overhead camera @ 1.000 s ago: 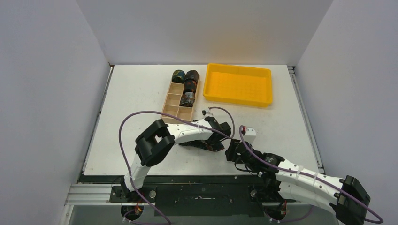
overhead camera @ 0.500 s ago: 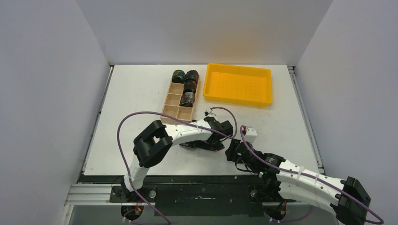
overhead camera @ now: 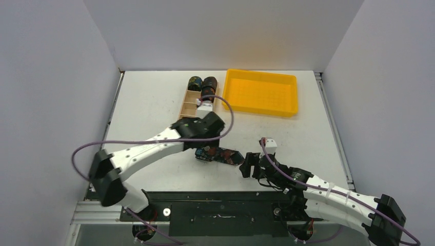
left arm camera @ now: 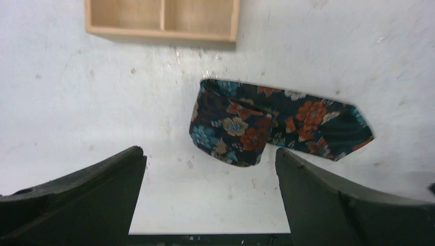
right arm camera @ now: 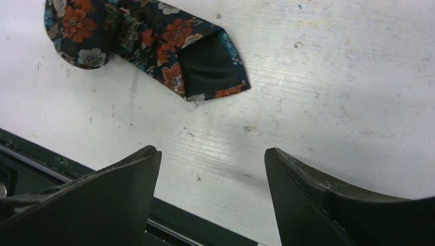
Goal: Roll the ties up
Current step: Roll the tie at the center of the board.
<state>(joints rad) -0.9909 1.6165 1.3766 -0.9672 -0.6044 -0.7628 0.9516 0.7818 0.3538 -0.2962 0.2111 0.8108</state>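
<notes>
One dark floral tie (overhead camera: pixel 219 155) lies loose on the table, its left end partly rolled and its pointed tail to the right. The left wrist view shows this tie (left arm camera: pixel 272 120) just beyond my left gripper (left arm camera: pixel 209 160), which hangs above it, open and empty. From the top, the left gripper (overhead camera: pixel 205 138) hovers between the wooden box and the tie. My right gripper (overhead camera: pixel 250 164) sits right of the tail, open and not touching it. Its own view has the tie (right arm camera: pixel 149 36) well ahead of the right gripper (right arm camera: pixel 211 151). Two rolled ties (overhead camera: pixel 202 83) fill the box's far end.
The light wooden compartment box (overhead camera: pixel 189 105) stands behind the left gripper, partly hidden by it, its near end (left arm camera: pixel 161 20) showing in the left wrist view. A yellow tray (overhead camera: pixel 261 92) sits at the back right. The table's dark front edge (right arm camera: pixel 46 154) lies close below the right gripper.
Both grippers opened and the left let go of the tie. The left arm lifted and swung back towards the box, its elbow moving far left. The right gripper stayed almost in place.
</notes>
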